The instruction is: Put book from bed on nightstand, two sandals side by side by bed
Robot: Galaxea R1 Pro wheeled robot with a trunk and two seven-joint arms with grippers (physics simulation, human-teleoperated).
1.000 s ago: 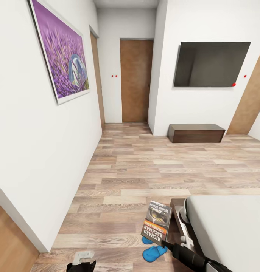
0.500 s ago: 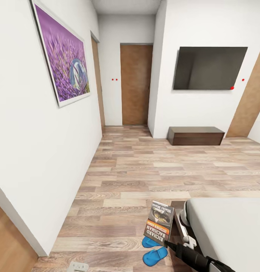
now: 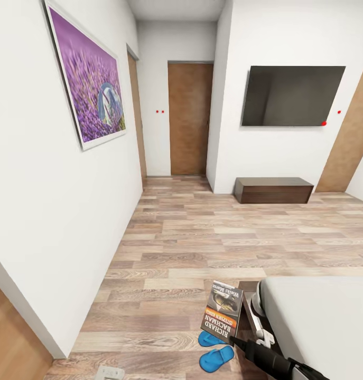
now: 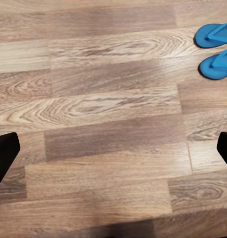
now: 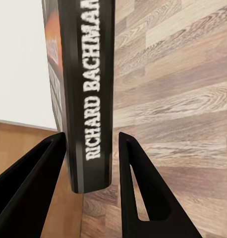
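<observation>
So the right gripper point(image 5: 88, 163) has the book point(image 3: 221, 311) pinched by its spine end, fingers closed down on either side of it, and it's holding it up off the floor just beside the near corner of the bed point(image 3: 318, 322). Cover faces up toward the head camera, orange band and author name readable upside down. Both blue sandals point(image 3: 215, 351) are lying on the wood floor point(image 3: 202, 237) right under the book, next to each other and close to the bed frame. The left gripper point(image 4: 113, 153) hangs over bare floorboards with its fingers spread wide, nothing in it, sandals point(image 4: 216, 49) off to one side. There's a TV point(image 3: 292, 95) and a low bench point(image 3: 273, 190) on the far wall, plus a purple painting point(image 3: 86, 84).
</observation>
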